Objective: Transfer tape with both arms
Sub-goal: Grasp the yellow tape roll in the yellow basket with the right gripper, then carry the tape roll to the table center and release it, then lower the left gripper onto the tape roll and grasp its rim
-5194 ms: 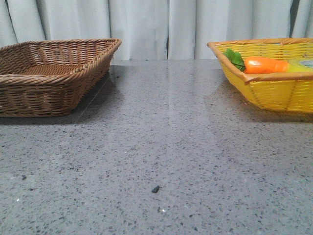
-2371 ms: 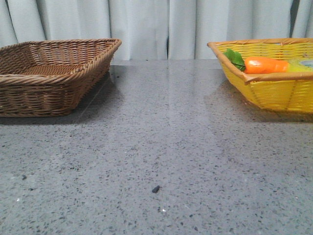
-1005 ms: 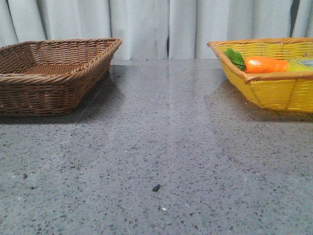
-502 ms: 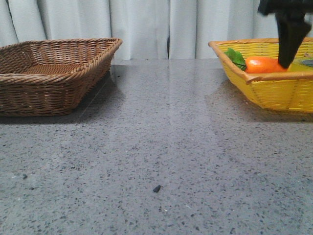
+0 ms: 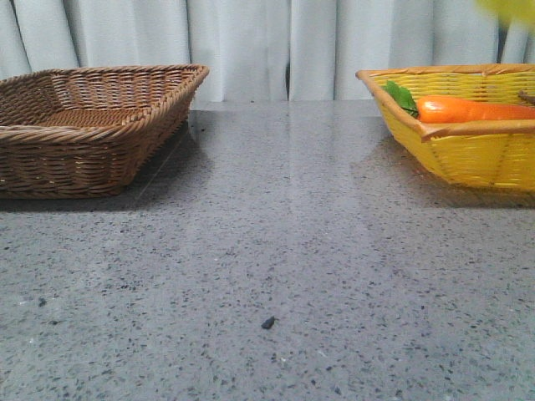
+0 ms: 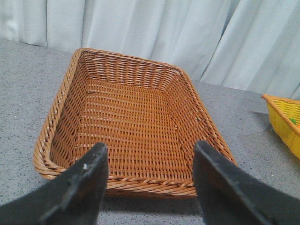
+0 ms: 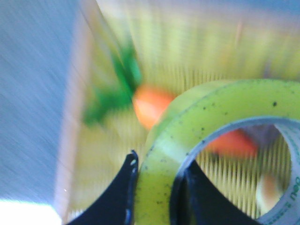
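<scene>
Right gripper (image 7: 157, 192) clamps the tape (image 7: 206, 126) wall — raised above the yellow basket (image 5: 468, 150), carrot (image 5: 468, 109) below. Left gripper (image 6: 150, 183) spread wide — before the brown basket (image 6: 131, 117).

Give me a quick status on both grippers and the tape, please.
Right gripper shut on the tape, fingers through its wall, lifted above the yellow basket. Left gripper open, empty, over the brown basket. Carrot stays in the yellow basket.
</scene>
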Action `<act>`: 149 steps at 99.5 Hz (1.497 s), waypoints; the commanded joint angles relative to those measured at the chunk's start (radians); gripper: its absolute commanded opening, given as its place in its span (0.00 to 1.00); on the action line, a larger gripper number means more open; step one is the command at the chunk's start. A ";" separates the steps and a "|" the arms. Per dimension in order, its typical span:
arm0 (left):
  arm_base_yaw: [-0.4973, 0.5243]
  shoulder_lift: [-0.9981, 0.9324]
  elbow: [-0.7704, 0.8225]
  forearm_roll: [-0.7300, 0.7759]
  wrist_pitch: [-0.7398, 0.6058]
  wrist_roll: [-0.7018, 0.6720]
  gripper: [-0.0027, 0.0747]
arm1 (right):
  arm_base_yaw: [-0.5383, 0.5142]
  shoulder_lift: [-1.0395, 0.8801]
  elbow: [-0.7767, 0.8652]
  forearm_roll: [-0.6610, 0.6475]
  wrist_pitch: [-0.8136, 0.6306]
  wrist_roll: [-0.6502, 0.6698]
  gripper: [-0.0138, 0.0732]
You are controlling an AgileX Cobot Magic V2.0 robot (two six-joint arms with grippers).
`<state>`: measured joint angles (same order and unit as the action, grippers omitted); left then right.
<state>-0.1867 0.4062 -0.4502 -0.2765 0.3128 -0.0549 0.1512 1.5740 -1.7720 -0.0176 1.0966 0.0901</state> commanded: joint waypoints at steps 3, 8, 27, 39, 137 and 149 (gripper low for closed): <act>-0.008 0.008 -0.036 -0.009 -0.086 -0.001 0.52 | 0.063 -0.066 -0.277 0.031 -0.054 -0.019 0.09; -0.008 0.008 -0.036 -0.009 -0.091 -0.001 0.52 | 0.117 -0.047 -0.357 0.043 -0.050 -0.021 0.09; -0.008 0.008 -0.036 -0.009 -0.095 -0.001 0.52 | 0.290 0.087 -0.427 0.043 0.035 -0.021 0.09; -0.008 0.008 -0.036 -0.009 -0.093 -0.001 0.52 | 0.346 0.219 -0.391 0.043 0.079 -0.021 0.09; -0.046 0.150 -0.251 -0.020 -0.022 0.153 0.52 | 0.383 -0.233 -0.346 0.000 0.154 -0.083 0.08; -0.117 0.333 -0.422 -0.044 0.098 0.202 0.52 | 0.383 -0.460 -0.125 -0.002 0.084 -0.083 0.08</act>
<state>-0.2536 0.6124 -0.7314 -0.2872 0.3884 0.1048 0.5387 1.2802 -2.0222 -0.0073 1.2555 0.0245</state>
